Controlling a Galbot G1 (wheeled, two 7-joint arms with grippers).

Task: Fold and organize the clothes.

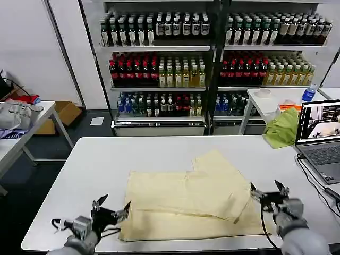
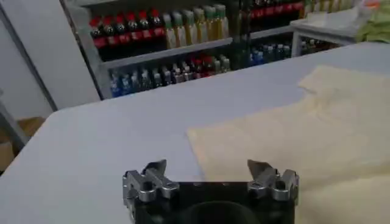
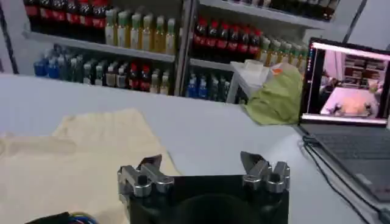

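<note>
- Presently both pincers hang at the near edge of the bench, fingers spread and pinching nothing: the left pincer point(image 1: 111, 208) at about 7 o'clock of the T-shirt, just beside its near-left corner, and the right pincer point(image 1: 267, 192) at about 4 o'clock, just beside the right edge.
- Left wrist view confirms the left pincer point(image 2: 208, 170) spread above bare bench, cloth beginning close ahead; right wrist view shows the right pincer point(image 3: 201, 166) likewise spread, cloth to one side.
- T-shirt point(image 1: 186, 199), pale cream-yellow, lies flat at the middle of the white bench point(image 1: 90, 164), partly folded: an upper layer is doubled over a lower one, with one sleeve reaching toward 1 o'clock.
- Judged step: between folds, neither pincer on the cloth. The next move calls for each pincer to descend to a near corner or edge, pinch the thin fabric without bunching it, then carry it together toward 12 o'clock.
- Risk, as judgement: thin cloth may slip or lift as a single layer only.
- Not determinable: the neck label and collar, apparently under the fold; how many layers lie at the near hem; the arms behind the pincers, cut off at the frame edge.
- Beyond the T-shirt, a lime-green cloth point(image 1: 281, 128) and a laptop point(image 1: 321, 138) sit at 2 o'clock, well apart.
</note>
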